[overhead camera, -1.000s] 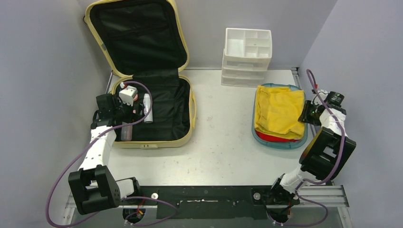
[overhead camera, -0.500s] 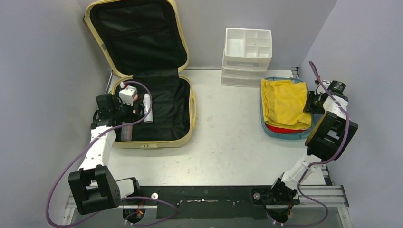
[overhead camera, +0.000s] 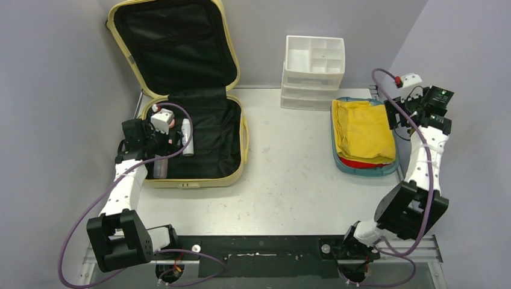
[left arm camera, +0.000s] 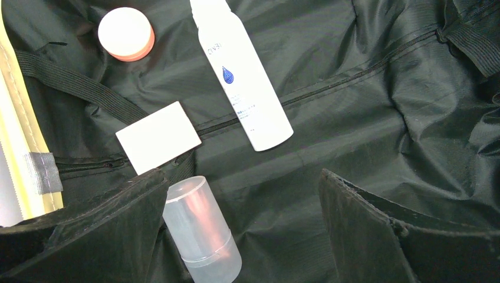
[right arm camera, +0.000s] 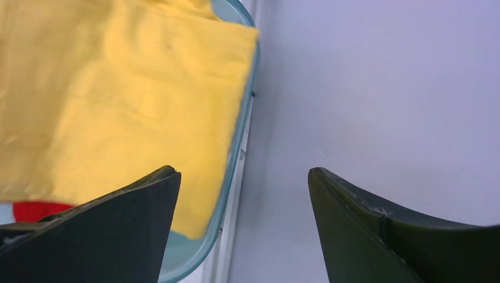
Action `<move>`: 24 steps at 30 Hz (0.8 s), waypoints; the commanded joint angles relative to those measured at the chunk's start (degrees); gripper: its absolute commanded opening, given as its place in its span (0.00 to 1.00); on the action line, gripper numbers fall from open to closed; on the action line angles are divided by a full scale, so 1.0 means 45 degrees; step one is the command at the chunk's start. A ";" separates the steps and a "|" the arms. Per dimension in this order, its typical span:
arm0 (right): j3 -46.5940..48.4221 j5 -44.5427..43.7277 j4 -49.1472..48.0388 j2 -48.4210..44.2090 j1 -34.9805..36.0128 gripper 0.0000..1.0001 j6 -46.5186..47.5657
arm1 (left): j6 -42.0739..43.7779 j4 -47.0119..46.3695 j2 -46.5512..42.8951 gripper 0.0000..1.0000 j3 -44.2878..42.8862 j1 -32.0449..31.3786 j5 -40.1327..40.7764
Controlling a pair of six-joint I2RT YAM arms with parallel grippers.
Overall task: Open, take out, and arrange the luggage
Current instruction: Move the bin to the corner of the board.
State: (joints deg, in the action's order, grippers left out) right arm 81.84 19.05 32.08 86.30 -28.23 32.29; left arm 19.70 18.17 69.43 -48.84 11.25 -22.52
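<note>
The luggage (overhead camera: 244, 138), a pale-yellow suitcase, lies open at the back left with its lid leaning on the wall. On its black lining (left arm camera: 365, 118) lie a white bottle (left arm camera: 242, 76), an orange jar (left arm camera: 125, 33), a white card (left arm camera: 158, 137) and a translucent cylinder (left arm camera: 200, 230). My left gripper (overhead camera: 173, 143) hovers open over them (left arm camera: 242, 177), and the cylinder lies by its left finger. My right gripper (overhead camera: 399, 117) is open and empty (right arm camera: 242, 174), raised beside the right rim of the teal tray (right arm camera: 233, 159).
The teal tray (overhead camera: 340, 162) at the right holds a yellow cloth (overhead camera: 364, 129) over a red one (overhead camera: 361, 162). A white drawer organizer (overhead camera: 313, 72) stands behind it. The side wall (right arm camera: 383, 88) is close to my right gripper.
The teal tray slid right and straightened. My right gripper then opened, let go of its rim and rose toward the back. The left arm has not moved.
</note>
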 commanded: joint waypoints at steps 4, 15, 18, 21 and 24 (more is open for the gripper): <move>-0.1798 0.3507 0.3133 -0.2746 0.2476 0.85 0.6316 | -0.0101 -0.0559 -0.0275 0.97 -0.0055 0.0079 -0.0014; -0.4962 0.2038 0.1855 -0.3475 0.5471 0.86 0.5881 | -0.0160 -0.0504 -0.0347 0.97 -0.0023 0.0196 -0.0048; -0.5767 0.1464 0.1258 -0.3441 0.5675 0.86 0.5612 | -0.0160 -0.0559 -0.0299 0.97 0.0000 0.0206 -0.0053; -0.6561 0.0900 0.0340 -0.3319 0.5705 0.86 0.5319 | -0.0160 -0.0581 -0.0250 0.97 0.0018 0.0215 -0.0068; -0.7191 -0.0273 -0.0896 -0.3148 0.5697 0.85 0.4800 | -0.0160 -0.0582 -0.0252 0.97 0.0024 0.0233 -0.0053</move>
State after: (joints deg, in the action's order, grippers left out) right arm 51.90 24.38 37.45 71.77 -2.83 56.86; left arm 19.66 18.17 69.43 -48.84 11.81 -22.50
